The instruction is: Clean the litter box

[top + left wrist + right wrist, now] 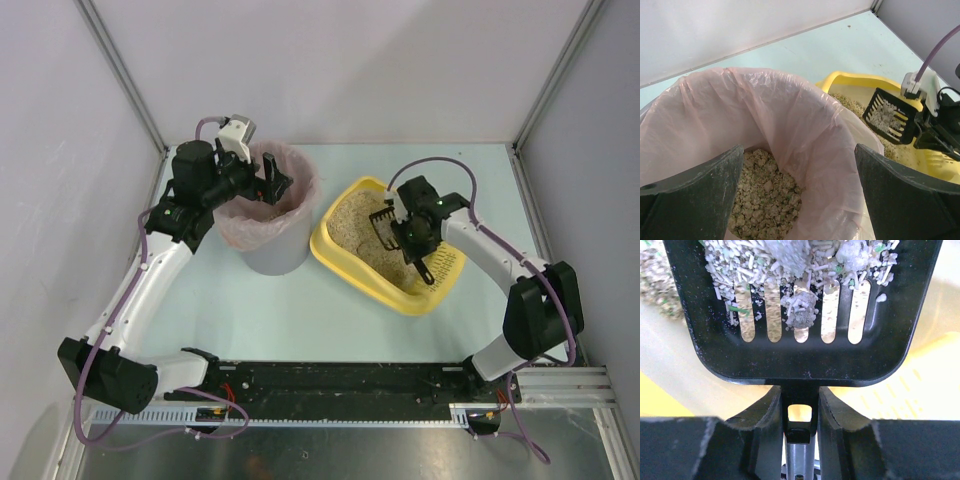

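The yellow litter box (333, 247) lies right of centre with beige litter in it. Its rim (855, 80) also shows in the left wrist view. My right gripper (403, 232) hangs over the box, shut on the handle of a black slotted scoop (384, 224). In the right wrist view the scoop (800, 355) carries pale clumps and pellets, and its handle sits between the fingers of my right gripper (800, 396). My left gripper (272, 182) is open over the grey bin (272, 250). Nothing is held in my left gripper (800, 195).
The bin's pink bag liner (765, 110) holds a heap of clumped litter (765, 195). The scoop (887, 117) shows just right of the bin. White walls close the table at the back and on both sides. The arms' bases stand on a black rail (330, 378).
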`<action>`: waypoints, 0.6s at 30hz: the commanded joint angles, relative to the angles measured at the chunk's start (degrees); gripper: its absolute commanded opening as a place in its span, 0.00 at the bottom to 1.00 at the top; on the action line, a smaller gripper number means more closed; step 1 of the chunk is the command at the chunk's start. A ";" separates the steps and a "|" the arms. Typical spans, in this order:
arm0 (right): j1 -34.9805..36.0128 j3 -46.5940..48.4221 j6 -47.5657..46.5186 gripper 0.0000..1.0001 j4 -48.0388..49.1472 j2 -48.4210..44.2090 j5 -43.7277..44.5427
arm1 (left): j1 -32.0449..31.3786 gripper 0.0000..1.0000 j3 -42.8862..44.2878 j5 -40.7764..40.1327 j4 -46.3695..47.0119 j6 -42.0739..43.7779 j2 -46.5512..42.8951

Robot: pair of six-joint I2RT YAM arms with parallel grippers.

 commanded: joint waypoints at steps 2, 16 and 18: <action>-0.39 -0.21 1.13 0.00 0.27 -2.15 1.21 | -0.35 0.96 -0.26 0.92 1.08 0.76 -0.74; 4.08 -0.12 1.31 0.00 0.19 -2.33 3.39 | -0.35 0.96 -0.35 0.57 1.08 0.84 -0.65; -0.81 -0.56 1.31 0.00 0.44 -1.89 2.01 | -0.35 0.96 -0.35 0.83 1.08 0.84 -0.47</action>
